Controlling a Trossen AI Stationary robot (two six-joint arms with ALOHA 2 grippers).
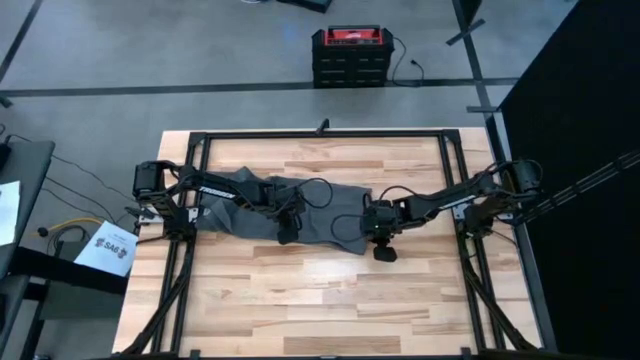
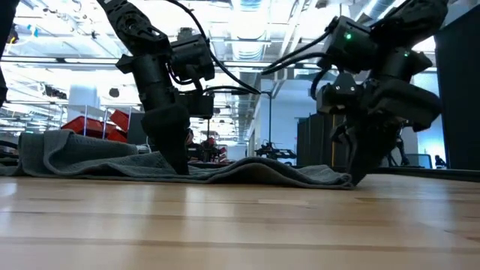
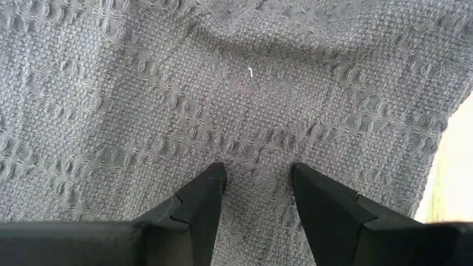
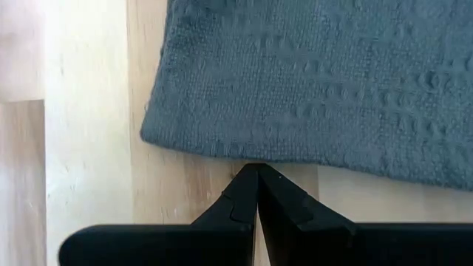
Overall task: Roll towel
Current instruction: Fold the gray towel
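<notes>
We see the towel (image 1: 300, 208) lying mostly flat and rumpled across the table (image 1: 300, 300), no roll begun, left gripper (image 3: 257, 196) fingers apart pressing on its middle, right gripper (image 4: 257, 193) fingers together at its right edge, so rolling all remains.

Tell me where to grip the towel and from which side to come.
Grip the towel at its right edge by the near corner, coming from the bare wood side. That edge lies flat and free; the right gripper sits shut just off it, while the open left gripper rests mid-cloth.
</notes>
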